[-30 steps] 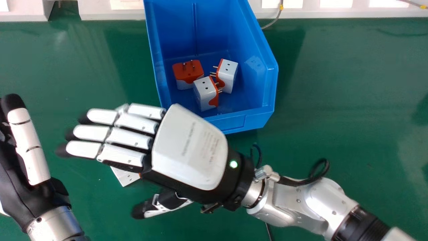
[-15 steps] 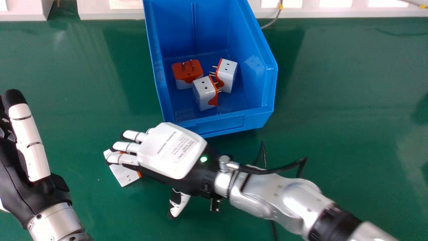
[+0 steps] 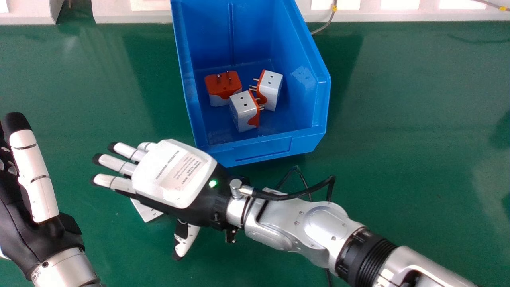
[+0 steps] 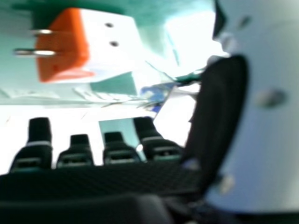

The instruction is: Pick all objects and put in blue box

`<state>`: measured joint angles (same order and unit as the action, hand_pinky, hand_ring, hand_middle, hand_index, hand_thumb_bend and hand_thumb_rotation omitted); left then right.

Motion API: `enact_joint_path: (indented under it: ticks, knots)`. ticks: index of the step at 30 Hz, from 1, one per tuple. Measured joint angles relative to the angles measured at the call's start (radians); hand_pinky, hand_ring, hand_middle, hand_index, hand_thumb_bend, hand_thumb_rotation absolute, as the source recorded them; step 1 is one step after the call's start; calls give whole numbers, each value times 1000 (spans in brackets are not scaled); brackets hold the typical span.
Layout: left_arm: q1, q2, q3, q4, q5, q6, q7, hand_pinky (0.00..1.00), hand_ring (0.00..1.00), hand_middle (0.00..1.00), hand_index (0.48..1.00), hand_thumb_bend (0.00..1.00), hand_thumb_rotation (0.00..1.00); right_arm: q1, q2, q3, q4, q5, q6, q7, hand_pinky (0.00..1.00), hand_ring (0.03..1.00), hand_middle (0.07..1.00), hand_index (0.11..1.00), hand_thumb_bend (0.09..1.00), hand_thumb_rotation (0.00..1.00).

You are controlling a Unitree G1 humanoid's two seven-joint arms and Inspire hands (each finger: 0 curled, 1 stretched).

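At right hand (image 3: 175, 173): spread wide, with straight fingers, partly obstructing head view of white-and-orange adapter (image 3: 146, 212) on green table (image 3: 398, 159). Near right hand: blue box (image 3: 261, 149), containing three plugs (image 3: 244, 113). At view's left edge: left hand (image 3: 24, 227), open. Beyond: white rail (image 3: 127, 16).

Right hand (image 3: 171, 171): white shell — green light, dark print
Right forearm (image 3: 297, 231): silver — black cable (image 3: 297, 195)
Fingertips (image 3: 16, 121): black
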<state>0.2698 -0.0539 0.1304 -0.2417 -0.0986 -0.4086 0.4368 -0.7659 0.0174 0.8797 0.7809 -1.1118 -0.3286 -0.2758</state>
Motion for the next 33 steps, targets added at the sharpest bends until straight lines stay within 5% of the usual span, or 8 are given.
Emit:
enact_joint_path:
  ticks: [4, 8, 15, 22, 33]
  knots:
    - [2, 0, -1, -3, 0, 0, 0, 955, 977, 981, 993, 617, 738, -16, 19, 6, 14, 4, 12, 26, 873, 1000, 1000, 911, 977, 243]
    - [2, 0, -1, -3, 0, 0, 1, 950, 972, 977, 992, 621, 725, -30, 33, 24, 42, 7, 8, 51, 760, 970, 958, 861, 798, 23]
    - [2, 0, -3, -3, -4, -1, -2, 967, 979, 984, 995, 613, 729, -89, 94, 42, 98, 15, 62, 217, 717, 912, 906, 802, 816, 2]
    - [1, 0, -2, -3, -17, -1, -5, 957, 977, 986, 990, 591, 731, -112, 113, 64, 172, 50, 68, 191, 646, 816, 852, 695, 814, 0]
    - [-1, 0, -7, -1, -17, -2, 4, 937, 960, 975, 974, 575, 714, -121, 114, 53, 260, 173, 71, 137, 368, 455, 566, 541, 555, 0]
